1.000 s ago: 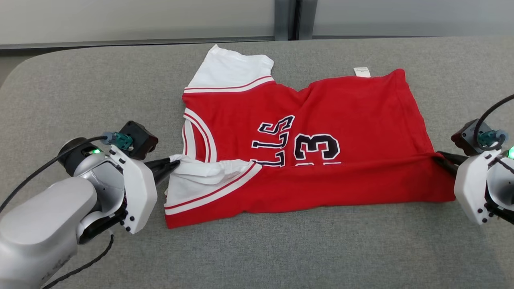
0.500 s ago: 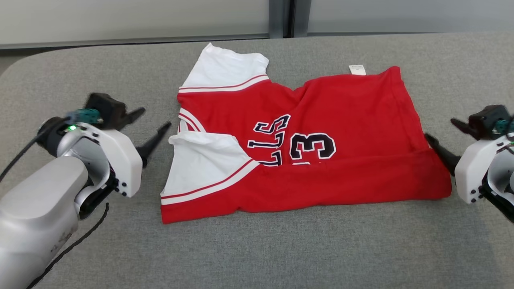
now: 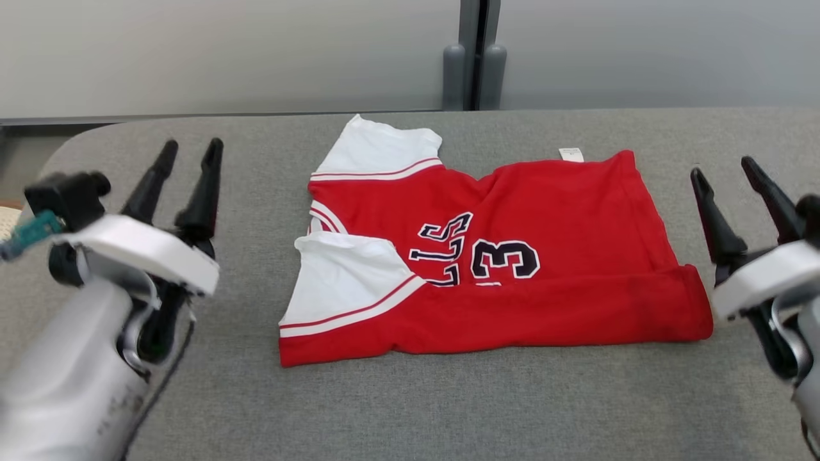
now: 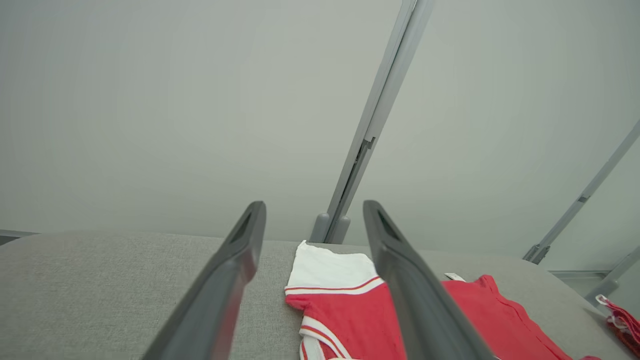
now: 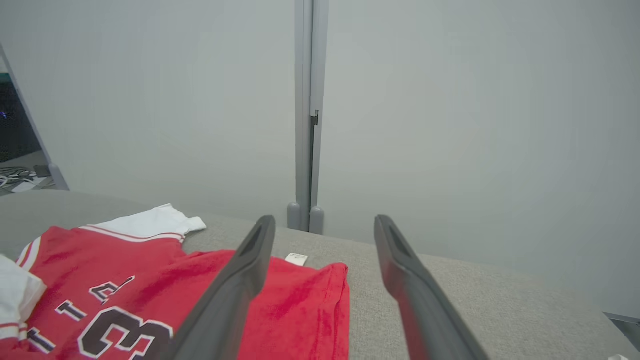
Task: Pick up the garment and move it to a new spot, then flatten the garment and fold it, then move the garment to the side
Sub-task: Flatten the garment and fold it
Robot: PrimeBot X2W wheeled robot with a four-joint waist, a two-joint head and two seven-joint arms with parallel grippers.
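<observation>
The garment (image 3: 512, 250) is a red jersey with white sleeves and dark lettering, lying on the grey table (image 3: 410, 410) with its near long edge folded over onto itself. It also appears in the left wrist view as the garment (image 4: 350, 310) and in the right wrist view as the garment (image 5: 150, 295). My left gripper (image 3: 190, 149) stands open to the left of it, lifted clear, fingers pointing away from me. My right gripper (image 3: 724, 168) is open on the right side, also apart from the cloth. In both wrist views the gripper (image 4: 314, 209) and the gripper (image 5: 324, 222) hold nothing.
A pale wall with a grey vertical post (image 3: 473, 57) runs behind the table's far edge. A small white tag (image 3: 571, 153) sticks out at the jersey's far edge. Something red (image 4: 620, 320) lies at the far right in the left wrist view.
Both grippers let go of the jersey's folded edge, opened and rose away to the sides. The head camera tilted up, so the whole picture shifted down.
</observation>
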